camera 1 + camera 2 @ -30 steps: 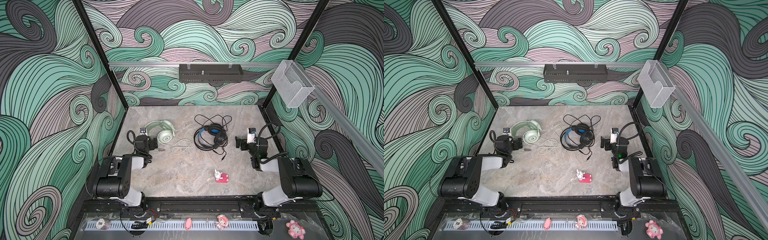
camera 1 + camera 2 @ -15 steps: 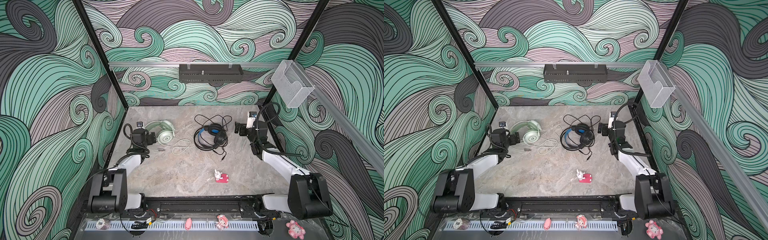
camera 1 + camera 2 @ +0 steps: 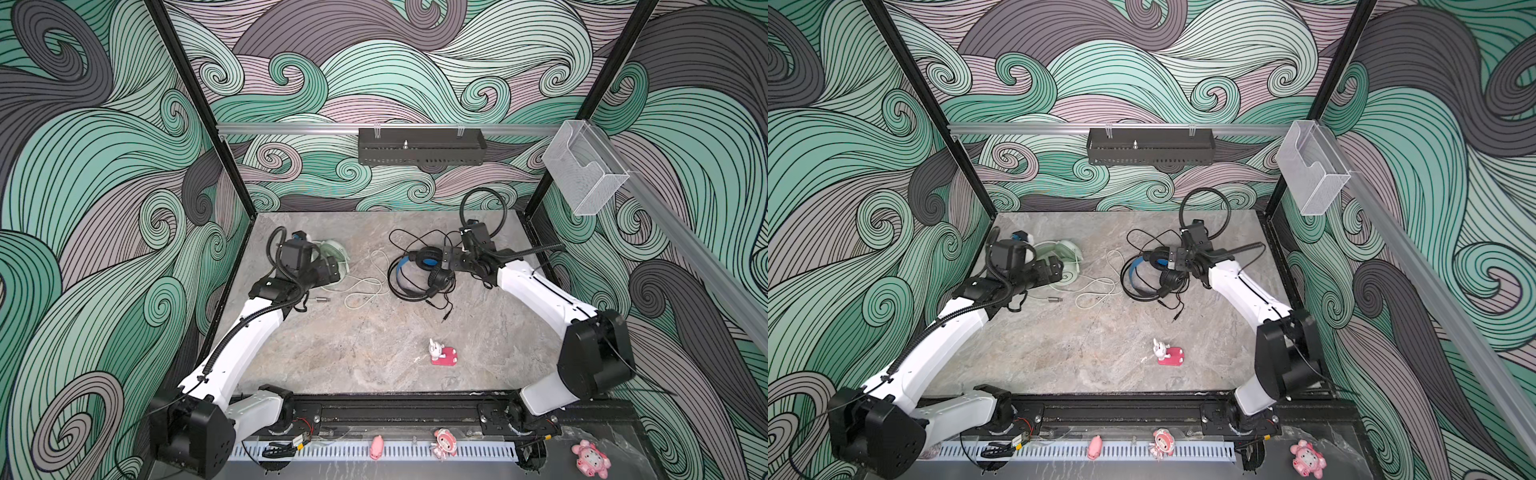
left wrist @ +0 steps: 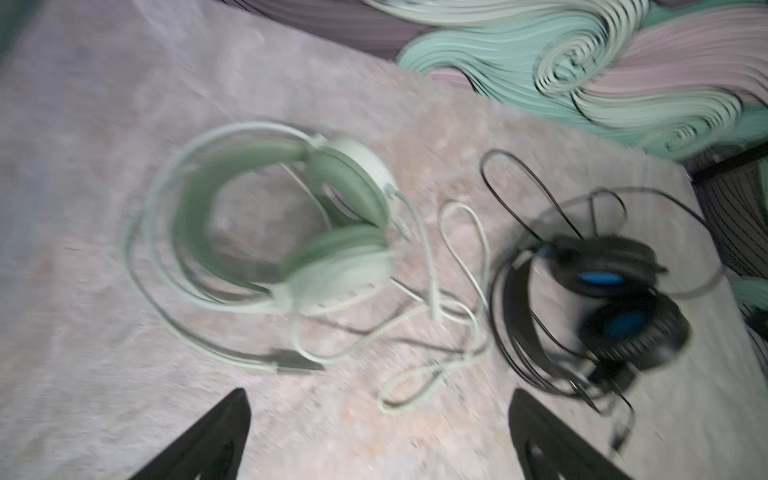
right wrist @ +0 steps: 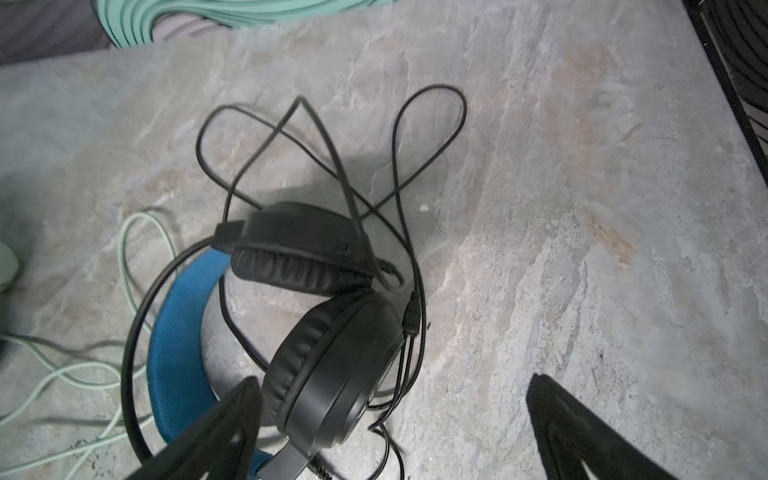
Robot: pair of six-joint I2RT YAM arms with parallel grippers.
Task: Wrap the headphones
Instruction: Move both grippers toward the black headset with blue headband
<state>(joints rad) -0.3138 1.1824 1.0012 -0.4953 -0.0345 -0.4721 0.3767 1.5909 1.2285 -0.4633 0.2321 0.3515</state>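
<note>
Two headphones lie at the back of the stone-patterned table. The pale green headphones [image 3: 337,248] [image 4: 291,216] lie at the left, with their whitish cable [image 3: 368,286] [image 4: 457,270] looped loosely to the right. In both top views my left gripper [image 3: 337,266] [image 3: 1059,266] hovers over them and hides part of them. In the blurred left wrist view that gripper [image 4: 378,392] is open with the green headphones ahead of it. The black headphones [image 3: 419,270] [image 5: 328,332] have a blue inner headband [image 5: 178,332] and a tangled black cable [image 5: 332,137]. My right gripper [image 3: 445,255] [image 5: 395,378] is open above one earcup.
A small pink and white toy [image 3: 442,353] sits on the table nearer the front. The black cable's plug end [image 3: 445,318] trails toward it. Several pink figurines [image 3: 444,444] sit on the front rail. A black shelf [image 3: 419,145] and a clear box [image 3: 582,170] hang on the walls.
Both arms have unfolded from near the table's front and reached toward the back. The left gripper now hangs over the green headphones, the right over the black ones. Both stayed open.
</note>
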